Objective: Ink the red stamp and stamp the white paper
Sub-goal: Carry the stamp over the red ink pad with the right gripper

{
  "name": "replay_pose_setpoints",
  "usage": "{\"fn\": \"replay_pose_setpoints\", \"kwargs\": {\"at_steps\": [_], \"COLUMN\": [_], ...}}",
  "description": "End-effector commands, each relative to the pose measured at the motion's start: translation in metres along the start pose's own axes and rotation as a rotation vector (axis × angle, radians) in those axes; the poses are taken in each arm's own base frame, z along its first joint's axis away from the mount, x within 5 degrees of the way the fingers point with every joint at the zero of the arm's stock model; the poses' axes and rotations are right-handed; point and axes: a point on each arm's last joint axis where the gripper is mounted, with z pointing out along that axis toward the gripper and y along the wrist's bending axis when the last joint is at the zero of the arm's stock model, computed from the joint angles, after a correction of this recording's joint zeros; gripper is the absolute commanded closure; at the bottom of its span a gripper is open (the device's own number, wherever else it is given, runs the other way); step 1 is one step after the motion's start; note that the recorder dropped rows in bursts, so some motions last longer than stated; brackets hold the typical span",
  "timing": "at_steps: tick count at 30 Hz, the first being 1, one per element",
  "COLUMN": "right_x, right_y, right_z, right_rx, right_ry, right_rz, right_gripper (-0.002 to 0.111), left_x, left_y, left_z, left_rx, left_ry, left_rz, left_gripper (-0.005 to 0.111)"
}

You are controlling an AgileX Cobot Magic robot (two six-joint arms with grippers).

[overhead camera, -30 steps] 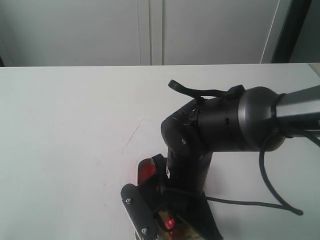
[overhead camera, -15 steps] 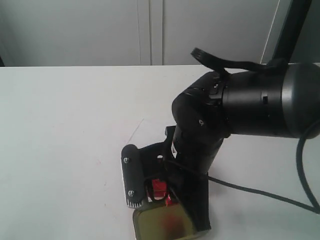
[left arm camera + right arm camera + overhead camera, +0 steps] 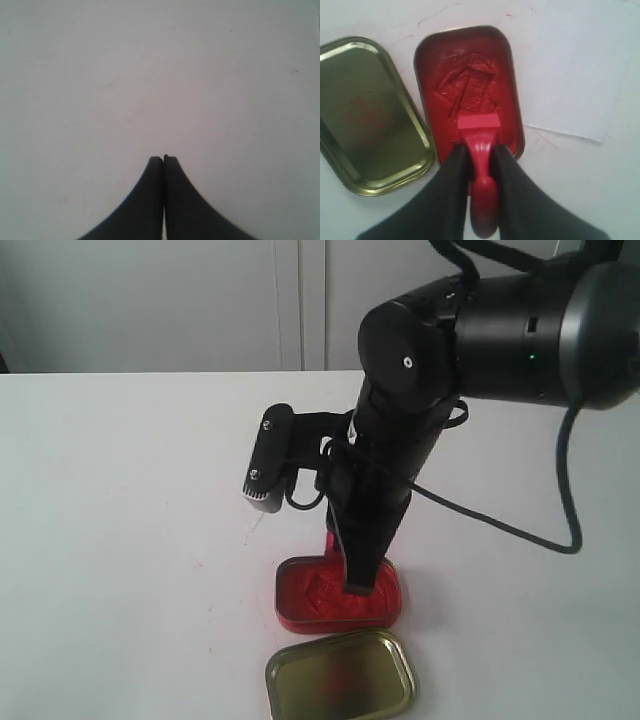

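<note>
- The right end effector (image 3: 479, 150) is clamped on the red stamp (image 3: 478, 122). Its two dark fingers pinch the knob handle from either side, and the square base sticks out past the tips.
- The stamp's base sits over the near end of the tin of red ink paste (image 3: 512, 100), face toward the creased paste. I cannot tell whether the face is pressed in or just above it.
- The stamp's long axis runs along the fingers, and the tin's long axis lies roughly in line with it.
- The relation that matters next is where the white paper (image 3: 570, 70) lies. It is flat on the table just beside one long side of the tin, on the side away from the gold lid (image 3: 370, 110), so the tin lies between lid and paper. In the exterior view that is behind the tin, largely hidden by the arm.
- My judgement is that the inked stamp must lift clear of the tin's rim and travel sideways across it to reach the sheet.
- The left end effector (image 3: 163, 159) is closed with nothing between its tips. It hangs over bare table (image 3: 150, 75), so the right arm is the nearer one.
- Count: one stamp, one tin, one lid, one sheet.
</note>
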Motion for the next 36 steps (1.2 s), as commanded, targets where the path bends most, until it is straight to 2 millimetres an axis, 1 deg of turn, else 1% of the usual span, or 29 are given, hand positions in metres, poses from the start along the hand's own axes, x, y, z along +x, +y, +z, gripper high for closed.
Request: {"fn": "replay_pose_setpoints", "kwargs": {"at_steps": [1,12,23,30,36], "right_x": [0.002,-0.001,-0.004,0.001,0.004], "right_y": [-0.009,-0.012,-0.015,-0.011,-0.008], "right_z": [0.013,0.054,0.079,0.111,0.125], "right_rx": [-0.059,-0.088,-0.098,-0.146,-0.175], "right_ry": [0.021,0.066,0.084,0.152,0.191], "right_rz": [0.117,0.255,0.274,0.275,0.276], "right_gripper": [0.108,0.108,0.108,0.108,0.108], "left_x": [0.004,0.004,0.004,0.004,0.004], "left_y": [0.000,0.000,0.000,0.000,0.000], "left_z": [0.001,0.001,0.001,0.001,0.001], "left_rx": [0.001,0.001,0.001,0.001,0.001], "left_ry": [0.022,0.022,0.022,0.022,0.022], "left_rz": [-0.002,-0.002,-0.002,-0.002,-0.002], "left_gripper": [0.107,0.107,0.107,0.107,0.107]}}
